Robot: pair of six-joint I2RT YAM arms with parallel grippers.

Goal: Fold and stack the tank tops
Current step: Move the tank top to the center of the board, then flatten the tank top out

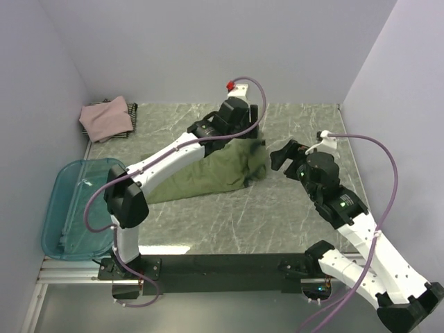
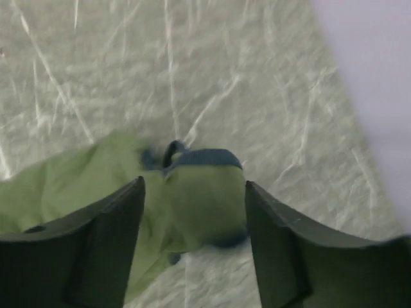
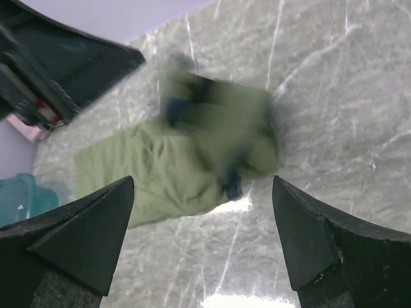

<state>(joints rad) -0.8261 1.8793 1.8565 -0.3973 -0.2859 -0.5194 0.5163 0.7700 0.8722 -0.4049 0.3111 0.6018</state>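
Note:
The olive-green tank top (image 1: 211, 173) lies crumpled and bunched mid-table, its navy-trimmed end (image 2: 202, 186) heaped toward the right. My left gripper (image 1: 251, 137) hovers over that heaped end with jaws apart. In the left wrist view the blurred cloth shows below, between the fingers (image 2: 122, 218). My right gripper (image 1: 279, 158) stands open just right of the shirt, nothing between its fingers (image 3: 302, 231). In the right wrist view the olive tank top (image 3: 173, 160) lies ahead. A dusty-pink tank top (image 1: 105, 116) rests folded on a dark striped one (image 1: 132, 118) in the far-left corner.
A teal plastic bin (image 1: 73, 208) sits at the table's left edge. Walls close in the marbled table (image 1: 298, 208) at the back and both sides. The left arm's wrist (image 3: 58, 64) fills the upper left of the right wrist view.

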